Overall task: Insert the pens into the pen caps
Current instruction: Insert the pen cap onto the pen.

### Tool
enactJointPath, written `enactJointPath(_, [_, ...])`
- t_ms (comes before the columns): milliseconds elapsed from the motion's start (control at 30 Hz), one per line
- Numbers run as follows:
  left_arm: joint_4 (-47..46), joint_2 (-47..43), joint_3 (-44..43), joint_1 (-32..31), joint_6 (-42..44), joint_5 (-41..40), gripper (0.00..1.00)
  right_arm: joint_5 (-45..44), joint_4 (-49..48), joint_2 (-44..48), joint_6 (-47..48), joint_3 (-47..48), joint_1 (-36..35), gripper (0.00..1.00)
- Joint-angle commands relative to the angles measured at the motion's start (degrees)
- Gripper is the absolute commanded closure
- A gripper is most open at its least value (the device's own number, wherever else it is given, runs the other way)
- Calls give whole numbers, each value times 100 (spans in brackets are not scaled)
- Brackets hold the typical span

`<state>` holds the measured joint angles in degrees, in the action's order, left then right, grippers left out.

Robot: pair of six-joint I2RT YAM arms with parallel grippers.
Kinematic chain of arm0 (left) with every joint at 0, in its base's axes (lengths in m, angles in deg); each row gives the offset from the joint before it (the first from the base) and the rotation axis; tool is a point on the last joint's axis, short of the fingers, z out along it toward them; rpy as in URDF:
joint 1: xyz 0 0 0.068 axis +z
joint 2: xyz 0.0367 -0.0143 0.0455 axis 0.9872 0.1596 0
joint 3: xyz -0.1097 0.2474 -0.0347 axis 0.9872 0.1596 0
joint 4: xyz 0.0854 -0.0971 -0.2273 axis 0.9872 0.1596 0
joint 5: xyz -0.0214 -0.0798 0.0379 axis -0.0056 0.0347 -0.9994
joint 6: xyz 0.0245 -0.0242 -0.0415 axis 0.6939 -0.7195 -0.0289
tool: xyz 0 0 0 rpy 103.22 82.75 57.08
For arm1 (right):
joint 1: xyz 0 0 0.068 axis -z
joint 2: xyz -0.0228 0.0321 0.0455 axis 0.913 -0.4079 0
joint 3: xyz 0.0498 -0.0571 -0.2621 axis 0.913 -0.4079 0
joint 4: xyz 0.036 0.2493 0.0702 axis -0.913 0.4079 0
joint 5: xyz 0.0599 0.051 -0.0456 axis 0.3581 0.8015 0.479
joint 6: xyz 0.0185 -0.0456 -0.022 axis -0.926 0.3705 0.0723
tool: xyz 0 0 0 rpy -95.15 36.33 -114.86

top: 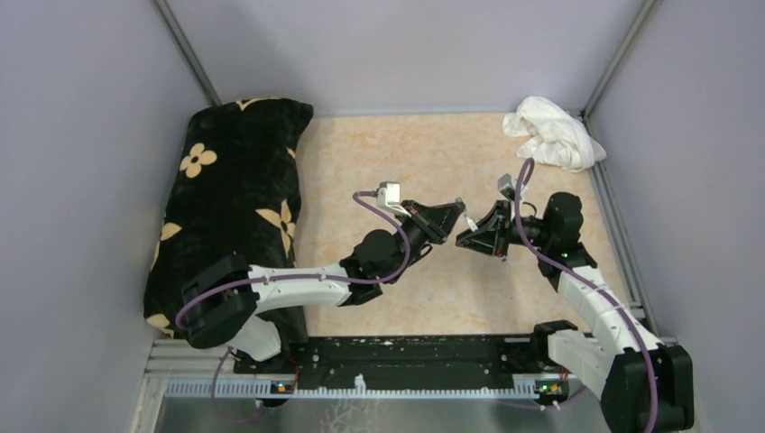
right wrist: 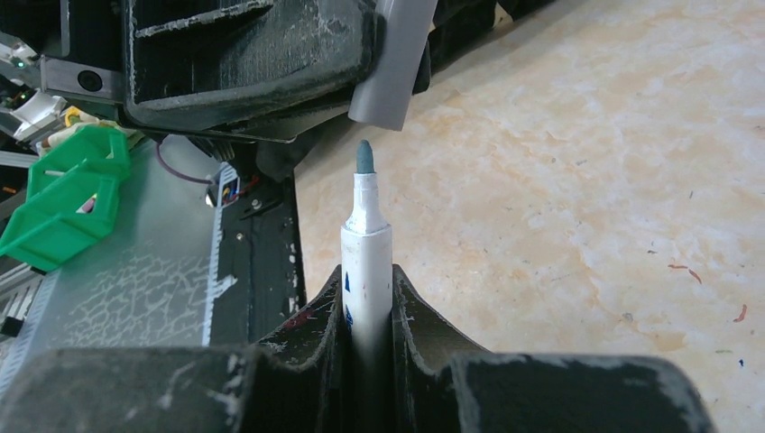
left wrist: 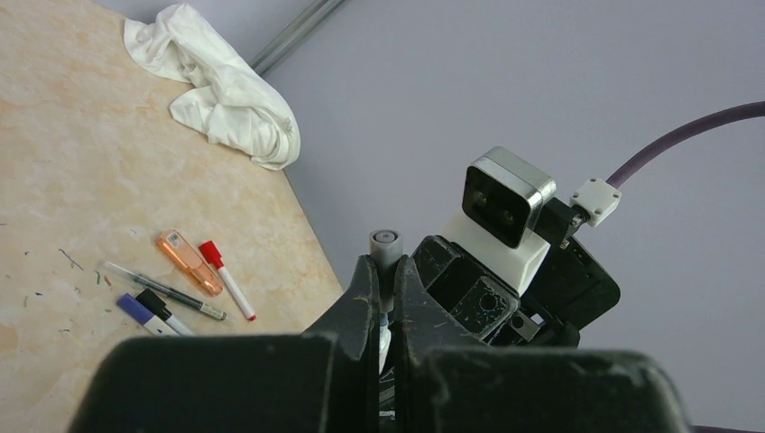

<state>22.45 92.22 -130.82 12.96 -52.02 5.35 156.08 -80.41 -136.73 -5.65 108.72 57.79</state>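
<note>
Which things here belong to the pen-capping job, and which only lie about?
Job: grey cap in left claw; pen in right claw; other pens; orange highlighter.
Lying about: white cloth; flowered cushion.

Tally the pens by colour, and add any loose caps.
Red-capped pen: 1
Black-capped pen: 1
Blue-capped pen: 1
Orange highlighter: 1
Thin grey pen: 1
Uncapped grey-tipped pen, held: 1
Grey cap, held: 1
Total: 7

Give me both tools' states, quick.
Left tool: shut on a grey cap.
Right tool: shut on a white pen, tip bare.
</note>
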Motion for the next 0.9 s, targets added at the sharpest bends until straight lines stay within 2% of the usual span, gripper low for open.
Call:
enactJointPath(0, [-91, 85, -153, -48, -107, -57, 100, -74, -230, -6, -74, 73, -48, 100])
enactJointPath(600, [-70, 297, -168, -189, -243, -77, 100, -320, -550, -49, -501, 5, -54, 100])
enactJointPath(867, [-117, 617, -379, -546, 185, -677, 100, -612, -776, -64, -824, -75, -53, 100])
